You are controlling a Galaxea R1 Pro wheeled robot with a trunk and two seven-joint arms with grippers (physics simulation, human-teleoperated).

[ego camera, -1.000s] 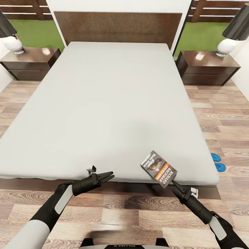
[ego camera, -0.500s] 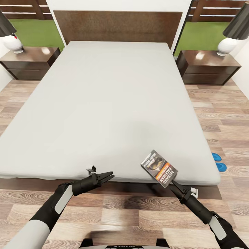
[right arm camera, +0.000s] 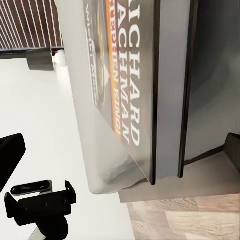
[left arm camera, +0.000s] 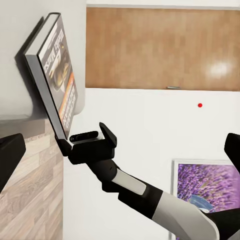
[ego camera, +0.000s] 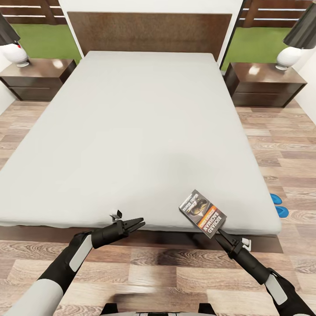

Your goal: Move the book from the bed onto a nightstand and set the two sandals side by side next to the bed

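My right gripper (ego camera: 220,231) is open at the near corner of the book (ego camera: 202,213), a thick dark hardcover with an orange band. The book lies on the mattress near the foot corner of the bed (ego camera: 140,131). In the left wrist view, the book (left arm camera: 57,75) lies flat on the grey mattress, by the open right gripper (left arm camera: 82,142). The right wrist view gives a close look at its cover (right arm camera: 130,85). My left gripper (ego camera: 142,223) hovers open and empty at the foot edge. Two blue sandals (ego camera: 278,204) lie on the floor right of the bed, partly hidden by the mattress.
Two dark nightstands flank the headboard, one on the left (ego camera: 37,79) and one on the right (ego camera: 265,85). Each carries a white lamp with a black shade (ego camera: 289,55). Wood-plank floor (ego camera: 285,145) runs along both sides of the bed.
The whole picture has shifted a little, so the bed and sandals sit slightly higher and farther right. Both arms keep their places in the picture.
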